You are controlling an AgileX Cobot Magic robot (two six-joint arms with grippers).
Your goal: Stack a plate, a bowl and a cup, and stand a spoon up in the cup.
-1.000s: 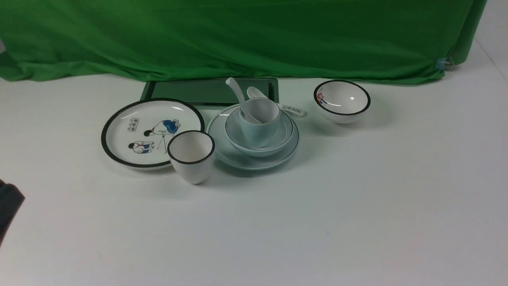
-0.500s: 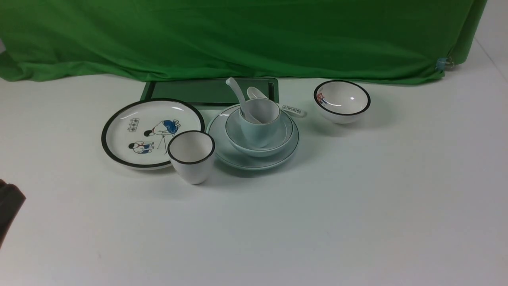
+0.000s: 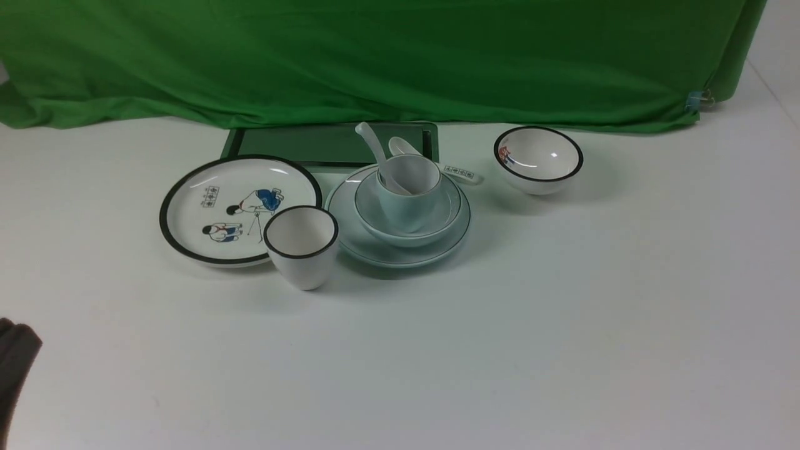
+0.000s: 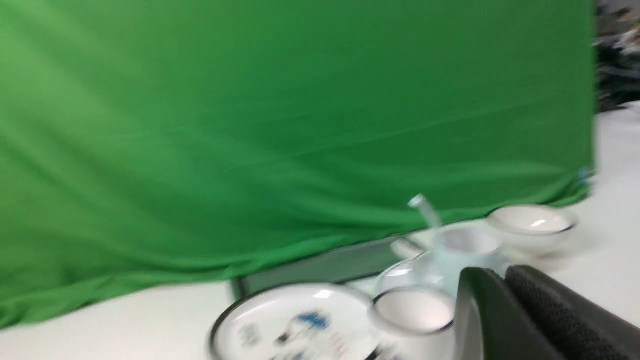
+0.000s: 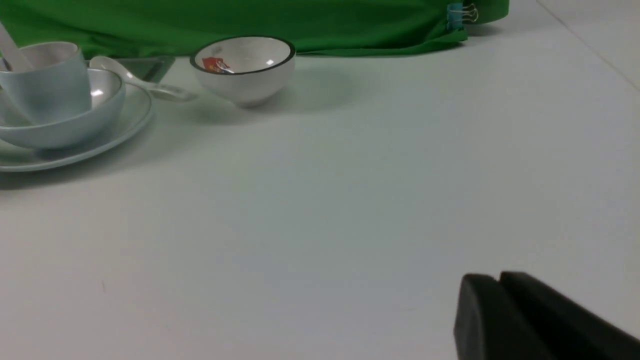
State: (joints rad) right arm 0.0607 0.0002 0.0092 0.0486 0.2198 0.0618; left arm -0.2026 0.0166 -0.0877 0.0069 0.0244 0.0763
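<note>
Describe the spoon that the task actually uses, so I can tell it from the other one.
Start at the green tray under the green cloth; just in front sits a pale blue plate, bowl and cup stack. The spoon stands in that cup, plain and unmarked, while the printed-handle spoon lies flat behind.

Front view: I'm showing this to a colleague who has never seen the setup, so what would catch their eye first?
First, the pale blue stack at the middle of the table: the plate carries the bowl, the cup sits in it, and the spoon leans out of the cup. To its left lies a black-rimmed cartoon plate, with a black-rimmed white cup in front. A green cloth hangs behind everything.
</note>
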